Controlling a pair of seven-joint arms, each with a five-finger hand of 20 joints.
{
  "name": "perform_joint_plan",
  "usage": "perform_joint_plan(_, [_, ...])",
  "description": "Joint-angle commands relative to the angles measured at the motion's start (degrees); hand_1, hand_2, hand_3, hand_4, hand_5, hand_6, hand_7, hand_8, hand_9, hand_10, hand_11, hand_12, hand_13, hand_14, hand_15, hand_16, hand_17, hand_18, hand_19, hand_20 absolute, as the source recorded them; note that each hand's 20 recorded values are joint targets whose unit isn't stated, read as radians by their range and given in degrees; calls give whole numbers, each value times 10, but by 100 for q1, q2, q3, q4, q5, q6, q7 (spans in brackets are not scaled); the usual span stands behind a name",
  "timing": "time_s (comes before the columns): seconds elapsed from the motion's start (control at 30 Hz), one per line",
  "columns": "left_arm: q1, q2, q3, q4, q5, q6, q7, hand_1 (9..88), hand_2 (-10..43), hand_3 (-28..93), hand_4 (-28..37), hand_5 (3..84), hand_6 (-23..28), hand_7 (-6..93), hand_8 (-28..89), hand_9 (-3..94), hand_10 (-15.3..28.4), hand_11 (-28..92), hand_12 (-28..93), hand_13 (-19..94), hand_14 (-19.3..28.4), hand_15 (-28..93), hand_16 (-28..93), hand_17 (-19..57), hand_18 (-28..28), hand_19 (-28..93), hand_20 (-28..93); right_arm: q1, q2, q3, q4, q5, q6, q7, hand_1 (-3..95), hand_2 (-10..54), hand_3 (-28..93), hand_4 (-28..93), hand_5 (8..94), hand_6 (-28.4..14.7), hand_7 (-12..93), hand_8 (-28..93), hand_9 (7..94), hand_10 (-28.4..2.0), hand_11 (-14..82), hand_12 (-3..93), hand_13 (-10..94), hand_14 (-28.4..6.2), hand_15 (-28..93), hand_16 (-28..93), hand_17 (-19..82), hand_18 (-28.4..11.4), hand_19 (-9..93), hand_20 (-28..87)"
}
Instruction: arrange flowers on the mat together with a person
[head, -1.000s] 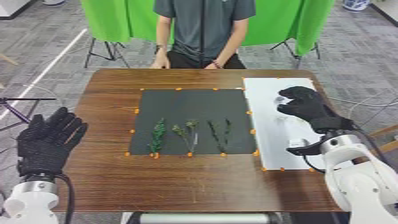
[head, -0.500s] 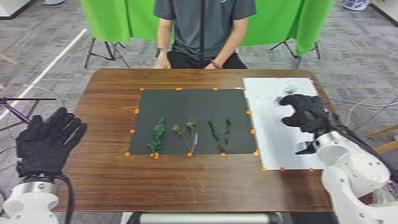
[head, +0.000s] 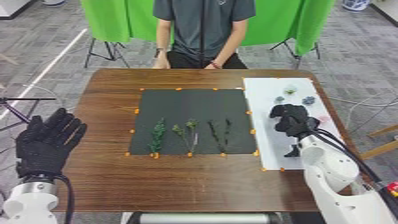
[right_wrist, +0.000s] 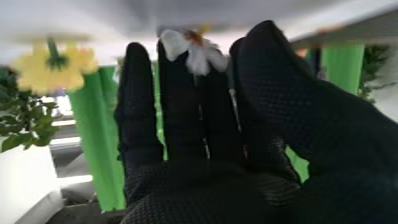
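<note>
On the black mat lie a leafy green sprig, two bud-topped stems and two thin dark stems, side by side. My right hand is over the white mat, hiding part of it. In the right wrist view, the right hand has straight fingers, with a white flower at their tips; whether they touch is unclear. A yellow flower is off to one side there. My left hand is open at the table's left side.
Beyond the right hand, a pale flower and two blue-grey ones lie on the white mat; a pinkish one is beside the hand. Orange markers edge both mats. The brown table extends in front of the black mat.
The right hand has come back toward the robot and slightly left over the white mat, uncovering small flowers behind it. The left hand has stayed in place.
</note>
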Motion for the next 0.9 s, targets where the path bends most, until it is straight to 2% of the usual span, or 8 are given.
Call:
perform_joint_plan(0.03, [41, -61, 15, 9, -89, 17, -71, 318, 113, 729, -274, 575, 85, 235, -79, 545, 165, 274, 201, 432, 182, 518, 30, 1, 190, 422, 282, -216, -135, -43, 107, 182, 82, 333, 658, -95, 671, -281, 594, 30, 482, -28, 741, -80, 97, 373, 678, -27, 251, 390, 354, -149, 752, 284])
perform_joint_plan(0.1, [33, -58, 23, 13, -87, 9, -65, 318, 113, 729, -274, 575, 85, 236, -78, 545, 164, 274, 201, 432, 182, 518, 30, 1, 190, 421, 281, -302, -140, -14, 92, 169, 152, 281, 678, -95, 661, -281, 631, 29, 485, 6, 786, -78, 101, 411, 732, -19, 242, 423, 386, -136, 818, 245])
perform_joint_plan(0.2, [61, -69, 4, 2, -95, -3, -32, 318, 113, 730, -273, 576, 85, 235, -79, 545, 164, 274, 201, 431, 183, 520, 30, 2, 190, 421, 281, -344, -112, -25, 46, 249, 280, 232, 694, -95, 653, -282, 651, 25, 480, 29, 804, -79, 104, 422, 767, -10, 246, 448, 415, -123, 850, 229])
perform_joint_plan(0.6, [135, -76, 25, -28, -139, 26, 42, 318, 114, 729, -273, 576, 85, 237, -78, 546, 164, 276, 201, 432, 181, 521, 30, 2, 190, 422, 280, 45, -238, -469, -824, 654, 761, -119, 698, -95, 660, -283, 659, 19, 477, 43, 812, -79, 104, 429, 781, -6, 232, 466, 446, -84, 901, 128])
perform_joint_plan(0.7, [208, -71, -30, -25, -188, 109, 69, 318, 115, 729, -273, 576, 86, 236, -79, 546, 164, 277, 201, 432, 181, 522, 30, 2, 190, 422, 280, 314, -564, -655, -1004, 1530, 499, -406, 693, -95, 663, -283, 660, 18, 479, 42, 811, -78, 105, 430, 781, -3, 233, 467, 455, -70, 903, 110])
perform_joint_plan(0.77, [256, -89, -60, -21, -213, 105, 100, 318, 115, 729, -274, 577, 86, 236, -79, 546, 164, 277, 202, 431, 183, 522, 30, 2, 190, 422, 280, 573, -755, -939, -1040, 1585, 555, -490, 692, -95, 664, -283, 660, 18, 480, 41, 811, -80, 105, 433, 781, -3, 232, 467, 457, -62, 912, 88])
perform_joint_plan(0.83, [245, -90, -53, -20, -181, 128, 49, 318, 116, 728, -274, 577, 86, 235, -79, 546, 164, 277, 201, 432, 183, 522, 29, 2, 190, 421, 279, 830, -923, -1242, -1045, 1672, 510, -602, 692, -95, 666, -283, 659, 18, 484, 43, 810, -80, 105, 434, 780, -2, 231, 467, 456, -58, 918, 77])
perform_joint_plan(0.9, [205, -91, -37, -19, -119, 90, -86, 318, 116, 728, -275, 577, 86, 235, -79, 546, 164, 277, 202, 432, 182, 521, 29, 2, 190, 421, 279, 1178, -1066, -1682, -981, 1794, 288, -349, 690, -95, 671, -283, 658, 19, 487, 49, 810, -79, 106, 436, 780, -2, 231, 468, 456, -56, 922, 73])
